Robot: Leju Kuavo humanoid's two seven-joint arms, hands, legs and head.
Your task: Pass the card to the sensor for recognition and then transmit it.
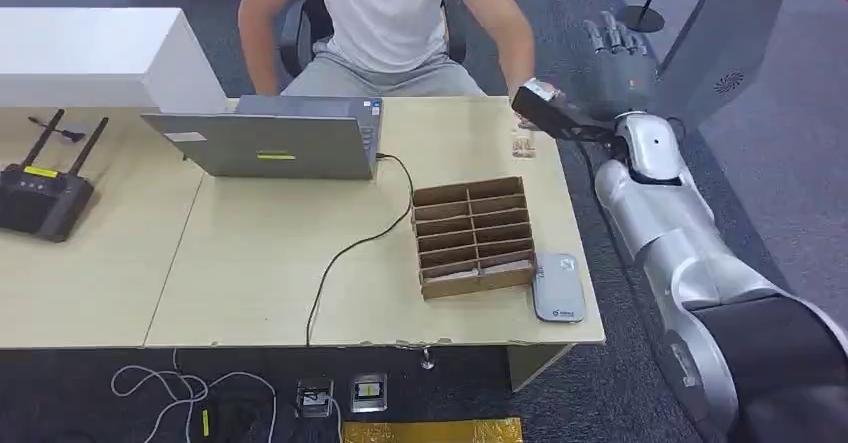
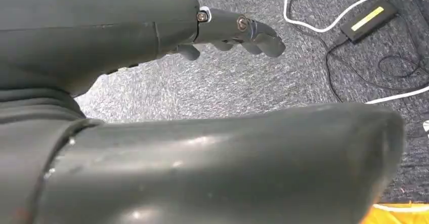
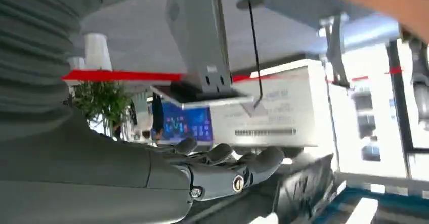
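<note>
Up beyond the far right corner of the desk (image 1: 250, 253), the right hand (image 1: 622, 55) is seen raised, its grey fingers (image 1: 612, 33) apart and extended, with nothing held in them. Just beside it a person's hand (image 1: 537, 98) is seen at that corner; whether the card is in it cannot be told, and the card cannot be made out anywhere. In the right wrist view the same hand (image 3: 222, 171) is shown with fingers slightly bent against a bright room, where a red stripe and a green plant (image 3: 101, 100) can be seen.

The left hand (image 2: 238, 32) is shown hanging over grey carpet (image 2: 227, 82), fingers loosely curled and empty, near white cables and a black power brick (image 2: 368, 19).

On the pale wooden desk a brown cardboard divider tray (image 1: 472, 235) with slotted compartments is set near the right edge, and a flat grey sensor (image 1: 558, 285) with rounded corners lies just beside it. A grey laptop (image 1: 265, 138) is placed further back, a black cable (image 1: 350, 248) trailing from it across the desk. A black router (image 1: 42, 188) with two antennas stands at the left. The person (image 1: 385, 18) is seated behind the desk.
</note>
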